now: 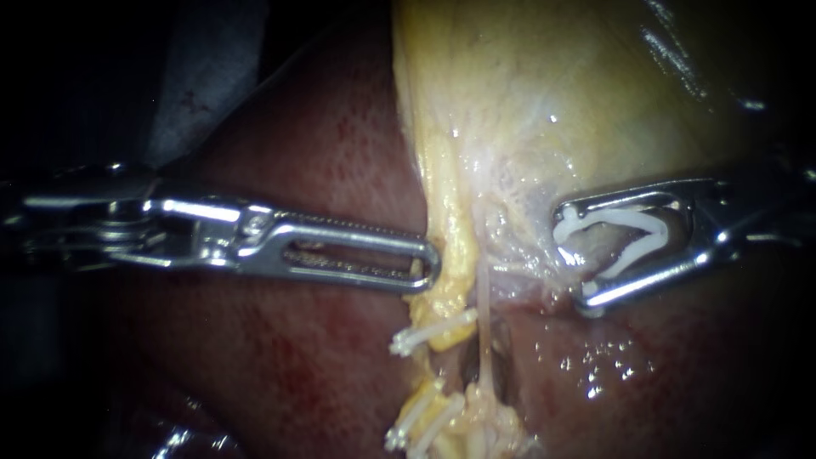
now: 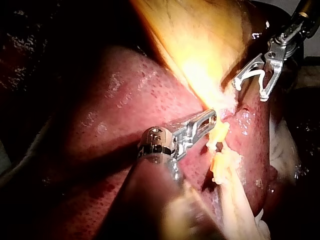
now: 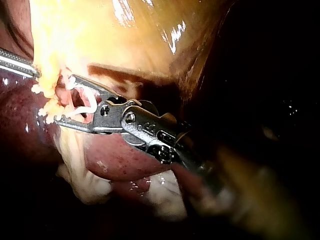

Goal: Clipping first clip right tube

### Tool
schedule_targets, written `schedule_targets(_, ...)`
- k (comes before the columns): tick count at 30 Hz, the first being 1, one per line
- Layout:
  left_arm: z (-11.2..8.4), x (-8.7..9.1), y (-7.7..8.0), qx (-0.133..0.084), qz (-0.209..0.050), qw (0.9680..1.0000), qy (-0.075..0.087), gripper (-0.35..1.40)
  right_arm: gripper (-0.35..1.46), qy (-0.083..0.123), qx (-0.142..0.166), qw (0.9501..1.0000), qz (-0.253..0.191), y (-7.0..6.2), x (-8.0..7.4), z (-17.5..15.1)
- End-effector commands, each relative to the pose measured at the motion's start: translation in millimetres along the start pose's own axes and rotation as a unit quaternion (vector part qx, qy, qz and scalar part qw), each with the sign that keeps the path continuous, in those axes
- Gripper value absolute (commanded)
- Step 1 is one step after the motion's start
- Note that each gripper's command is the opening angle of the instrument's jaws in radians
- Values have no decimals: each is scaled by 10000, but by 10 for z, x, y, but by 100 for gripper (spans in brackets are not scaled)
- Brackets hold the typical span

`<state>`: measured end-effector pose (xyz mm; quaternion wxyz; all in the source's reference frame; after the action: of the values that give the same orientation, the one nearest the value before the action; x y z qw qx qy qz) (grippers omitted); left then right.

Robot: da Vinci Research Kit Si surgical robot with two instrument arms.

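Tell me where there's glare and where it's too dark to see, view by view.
Endoscope view: glints on the wet liver below the right instrument, which holds a clip; edges dark. Left wrist view: gallbladder glares beside the left instrument. Right wrist view: glare streaks on the gallbladder; darkness around the right instrument's shaft.

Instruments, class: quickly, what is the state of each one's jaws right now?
Left instrument: jaws shut on the yellow tissue.
Right instrument: jaws apart, holding an open white clip.
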<state>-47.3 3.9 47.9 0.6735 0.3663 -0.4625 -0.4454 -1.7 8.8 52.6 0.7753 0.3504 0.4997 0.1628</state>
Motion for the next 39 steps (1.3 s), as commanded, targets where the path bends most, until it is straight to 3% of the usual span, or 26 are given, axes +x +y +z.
schedule_targets(1,0,0,0,2,1,10000,1,-35,55,0,-1,10000,0,0,0,0)
schedule_targets(5,-6,-2,-1,23,-6,10000,12,-35,55,0,-1,10000,0,0,0,0)
schedule_targets(16,-52,-27,-3,-28,-88,9999,-79,-35,55,0,-7,10000,-5,-2,-1,3)
schedule_targets(24,-60,-28,-4,-40,-97,9999,-93,-35,56,1,-27,10000,-17,-6,-3,12)
schedule_targets(29,-60,-28,-4,-40,-97,9999,-93,-35,56,-51,82,9999,-65,-14,-16,27)
schedule_targets(39,-60,-28,-4,-41,-97,9999,-94,-35,54,-207,371,9991,-30,-21,-58,75)
